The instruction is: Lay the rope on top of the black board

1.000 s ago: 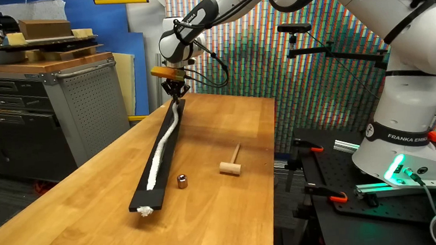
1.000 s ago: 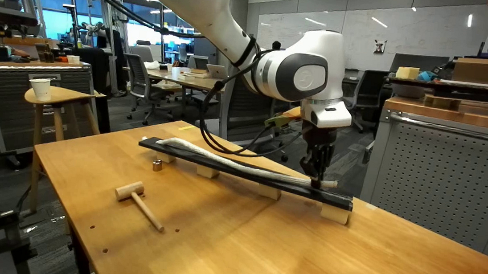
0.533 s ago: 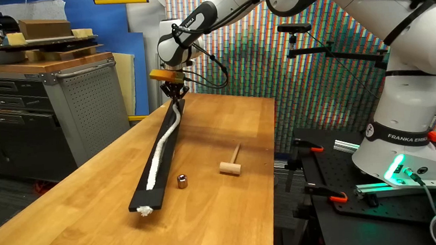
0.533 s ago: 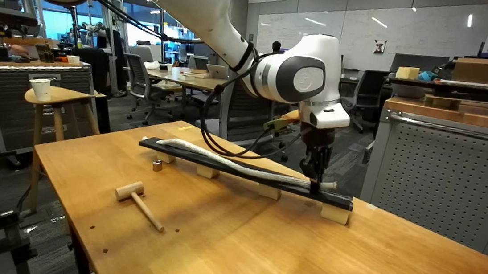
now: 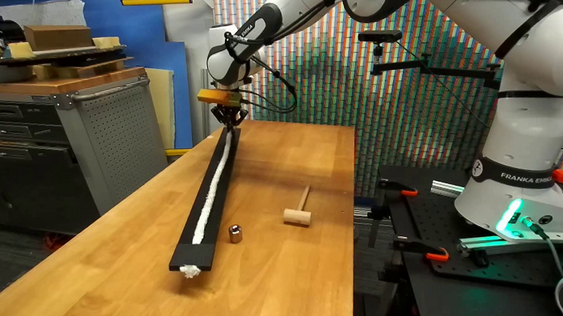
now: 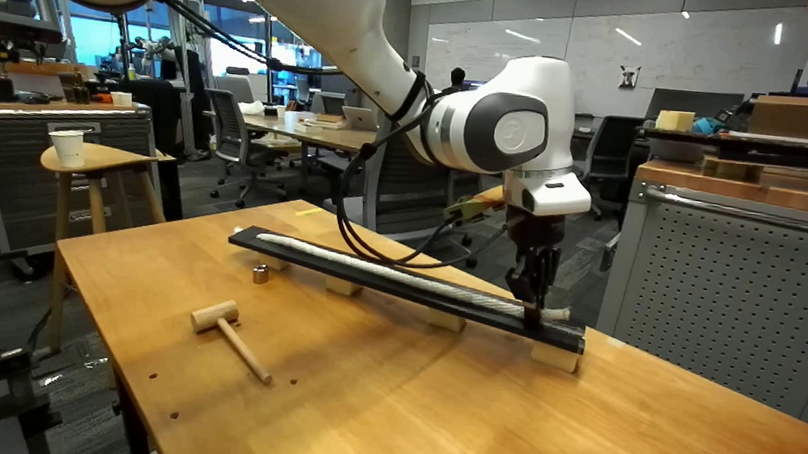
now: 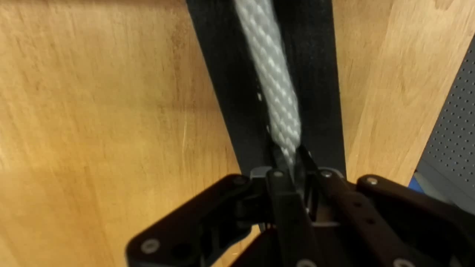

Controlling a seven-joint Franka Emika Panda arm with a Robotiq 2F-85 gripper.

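Note:
The black board [image 5: 194, 256] lies lengthwise on the table in both exterior views [image 6: 558, 337], raised on small wooden blocks [image 6: 553, 356]. The white rope [image 5: 212, 189] runs nearly straight along its top, also in an exterior view [image 6: 399, 274] and the wrist view [image 7: 272, 70]. A black band covers the rope at the board's near end, and a frayed tip [image 5: 189, 271] pokes out there. My gripper [image 6: 533, 315] is shut on the rope near the opposite end, low over the board [image 7: 319, 111]. A short rope tail [image 6: 556, 314] sticks out beyond the fingers.
A small copper-coloured cylinder [image 5: 235, 234] stands beside the board. A wooden mallet [image 5: 297, 217] lies on the table [image 6: 385, 418] farther off. A grey perforated cabinet [image 6: 730, 303] stands beyond the table edge.
The gripper first dips slightly, then moves outward along the board, pulling the rope. The rope's bend has straightened and it lies flatter. The board has shifted very slightly.

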